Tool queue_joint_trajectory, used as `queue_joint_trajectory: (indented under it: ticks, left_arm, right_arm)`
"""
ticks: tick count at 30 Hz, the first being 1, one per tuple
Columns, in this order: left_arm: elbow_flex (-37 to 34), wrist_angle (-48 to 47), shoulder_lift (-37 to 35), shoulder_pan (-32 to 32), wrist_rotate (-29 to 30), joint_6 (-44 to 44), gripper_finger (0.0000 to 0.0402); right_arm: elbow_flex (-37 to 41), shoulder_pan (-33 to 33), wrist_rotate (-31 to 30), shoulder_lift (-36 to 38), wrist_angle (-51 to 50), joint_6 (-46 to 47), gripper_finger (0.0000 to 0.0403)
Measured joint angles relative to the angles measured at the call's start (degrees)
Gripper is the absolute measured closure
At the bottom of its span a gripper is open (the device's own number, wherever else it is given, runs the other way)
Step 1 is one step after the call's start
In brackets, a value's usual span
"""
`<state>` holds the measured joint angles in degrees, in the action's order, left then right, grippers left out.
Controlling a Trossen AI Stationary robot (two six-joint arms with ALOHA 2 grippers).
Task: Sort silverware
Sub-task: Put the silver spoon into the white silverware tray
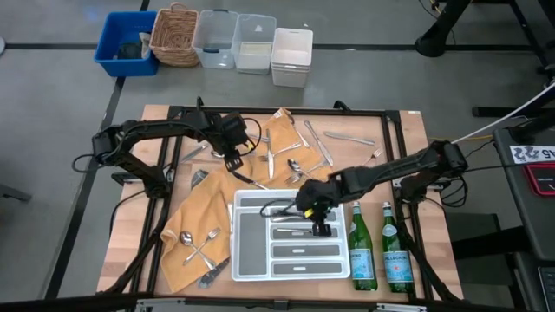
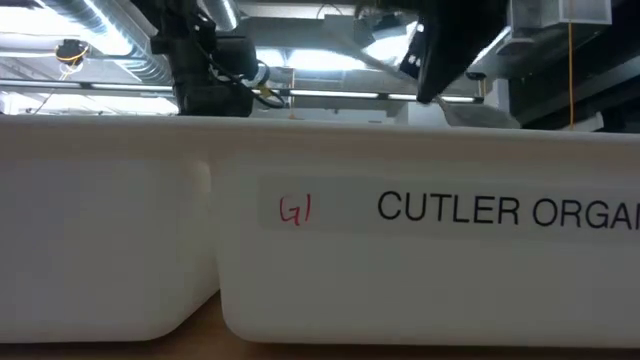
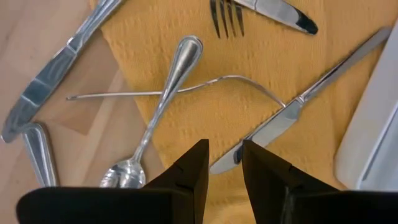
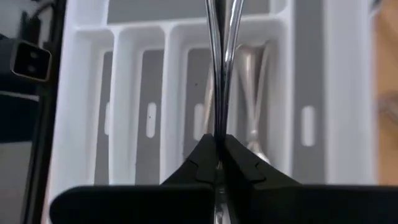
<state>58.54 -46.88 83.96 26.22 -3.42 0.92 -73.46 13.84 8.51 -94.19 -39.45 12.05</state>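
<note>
The right gripper is hanging over the white tray at about 5 o'clock on the table, and its jaws are pinching a thin shiny piece of silverware — which kind is hard to tell — above a slot with spoons in it. The left gripper is sitting at about 11 o'clock over the yellow cloth — its jaws are a little apart, holding nothing, right by a knife and a spoon, with more forks and knives lying spread out near 12 o'clock.
</note>
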Motion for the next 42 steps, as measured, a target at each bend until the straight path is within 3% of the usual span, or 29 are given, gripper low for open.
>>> queue_joint_trajectory:
  ticks: [14, 20, 32, 42]
  left_arm:
    - [0.00, 0.63, 0.02, 2.38, 0.00, -2.61, 0.0316]
    - [0.00, 2.68, 0.02, 2.34, -0.02, 1.40, 0.0316]
    - [0.00, 3.16, 0.02, 2.34, 0.03, -8.86, 0.0316]
    - [0.00, 7.59, 0.02, 4.00, 2.91, -5.99, 0.0316]
  right_arm:
    - [0.06, 3.05, 0.04, -10.75, 2.37, 0.14, 0.0391]
    - [0.06, 3.09, 0.04, -13.76, 2.40, 0.16, 0.0377]
    - [0.06, 3.05, -0.52, -14.65, 2.53, 0.05, 0.0312]
    - [0.04, 3.03, 2.70, -14.65, 1.23, 0.09, 0.0316]
